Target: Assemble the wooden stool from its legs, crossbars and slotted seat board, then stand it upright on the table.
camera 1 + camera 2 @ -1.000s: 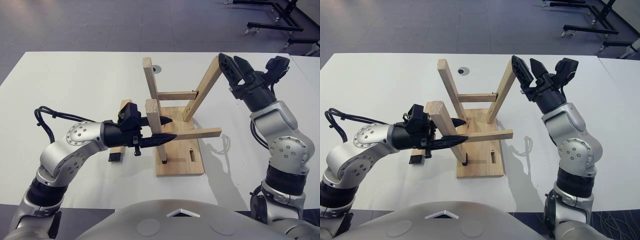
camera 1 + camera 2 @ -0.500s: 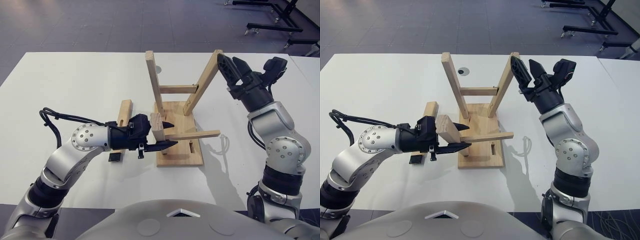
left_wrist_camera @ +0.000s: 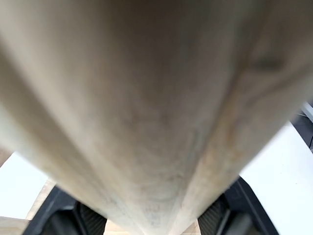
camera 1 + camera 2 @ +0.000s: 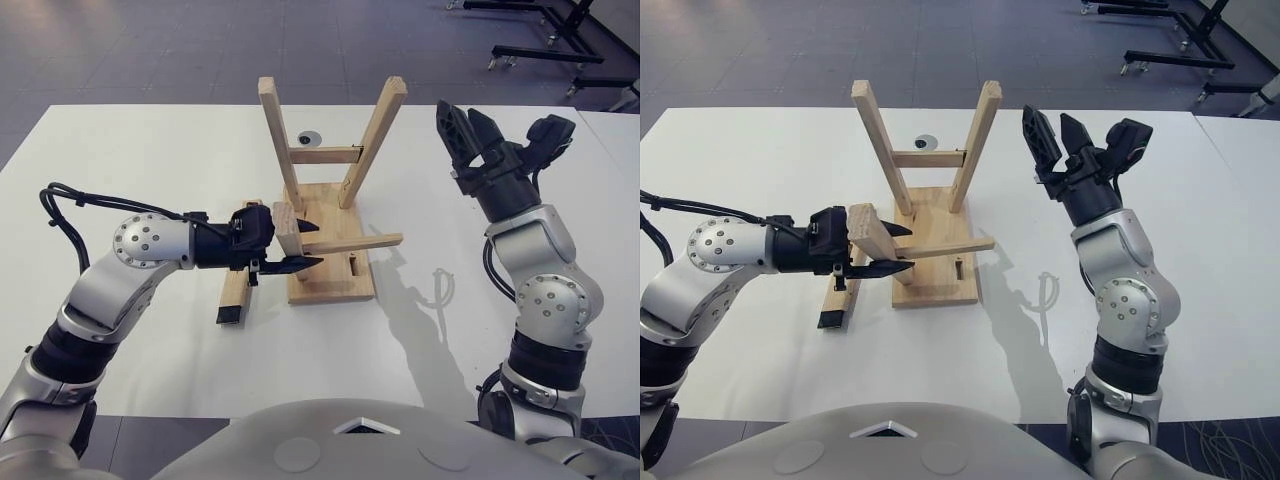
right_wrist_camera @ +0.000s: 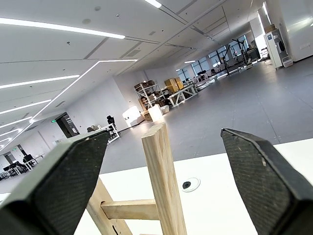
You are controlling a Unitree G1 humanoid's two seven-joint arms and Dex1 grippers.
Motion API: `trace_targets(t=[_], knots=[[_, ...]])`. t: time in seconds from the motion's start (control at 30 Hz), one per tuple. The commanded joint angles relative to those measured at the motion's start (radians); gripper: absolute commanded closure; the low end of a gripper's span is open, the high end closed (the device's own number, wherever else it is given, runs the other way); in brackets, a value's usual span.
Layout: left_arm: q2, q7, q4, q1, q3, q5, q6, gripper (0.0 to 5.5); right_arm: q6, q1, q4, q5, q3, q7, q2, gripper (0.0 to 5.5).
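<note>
Frame centre: left gripper [image 4: 306, 246] clamps a third leg [image 4: 288, 222] at the seat board [image 4: 340, 286], letting go of it likely next; right gripper [image 4: 460, 118], upper right, gapes wide.

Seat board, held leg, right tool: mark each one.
seat board [image 4: 335, 285], left eye view, bare near edge.
held leg [image 4: 288, 222], left eye view, top end.
right tool [image 4: 457, 110], left eye view, between open fingertips.

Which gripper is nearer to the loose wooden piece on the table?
Left. The left gripper, shut on a stool leg, is near the loose piece; the right gripper, open, is beyond the seat board.
</note>
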Motion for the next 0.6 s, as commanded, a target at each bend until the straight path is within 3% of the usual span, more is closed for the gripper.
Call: trace_targets(t=[0.03,0.13,0.17,0.47,0.6], knots=[[0.043,0.011,0.089,0.016,-0.019,0.122,0.029,3.46,-0.015,-0.018,0.016,-0.019,0.0,0.011,0.005,1.31],[0.039,0.01,0.133,0.023,-0.016,0.125,0.002,3.46,-0.023,-0.025,0.024,-0.03,0.0,0.019,0.009,1.31],[0.038,0.011,0.151,0.023,-0.01,0.124,-0.01,3.09,-0.025,-0.026,0.027,-0.034,0.001,0.021,0.01,1.31],[0.022,-0.004,0.098,0.038,0.1,0.102,-0.059,1.72,-0.047,-0.018,0.033,-0.047,-0.018,0.033,0.016,1.31],[0.035,-0.009,0.029,0.06,0.137,0.081,-0.044,1.72,-0.054,-0.01,0.032,-0.052,-0.029,0.035,0.016,1.31]])
